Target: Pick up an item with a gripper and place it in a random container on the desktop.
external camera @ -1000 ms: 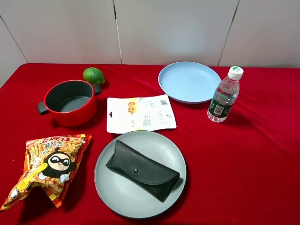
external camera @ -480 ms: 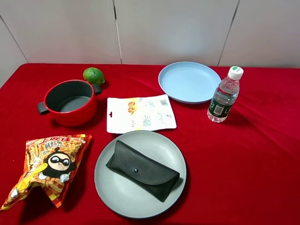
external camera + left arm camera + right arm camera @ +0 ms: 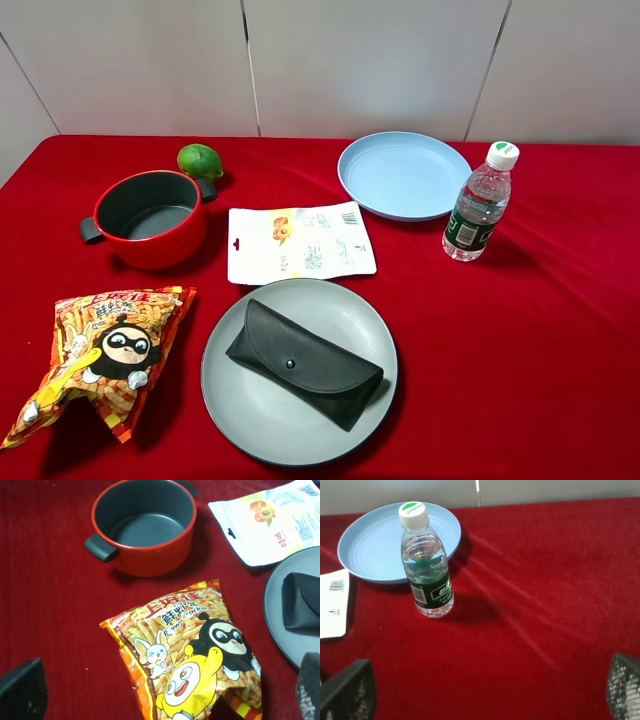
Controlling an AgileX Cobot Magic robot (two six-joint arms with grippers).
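Observation:
The black glasses case (image 3: 305, 362) lies flat and slanted inside the large grey plate (image 3: 270, 420) at the front middle of the red table. Neither arm shows in the exterior high view. In the left wrist view the left gripper (image 3: 165, 687) is open, with its fingertips (image 3: 20, 690) far apart above a snack bag; the grey plate's edge (image 3: 280, 590) and one end of the case (image 3: 302, 602) show at the side. In the right wrist view the right gripper (image 3: 486, 690) is open over bare red cloth, with nothing between its fingertips (image 3: 347, 690).
A red pot (image 3: 150, 215) with a green fruit (image 3: 200, 160) behind it stands at the back left. A white snack pouch (image 3: 300, 243) lies behind the grey plate. A light blue plate (image 3: 403, 175) and a water bottle (image 3: 480, 203) stand at the back right. An orange snack bag (image 3: 105, 355) lies at the front left.

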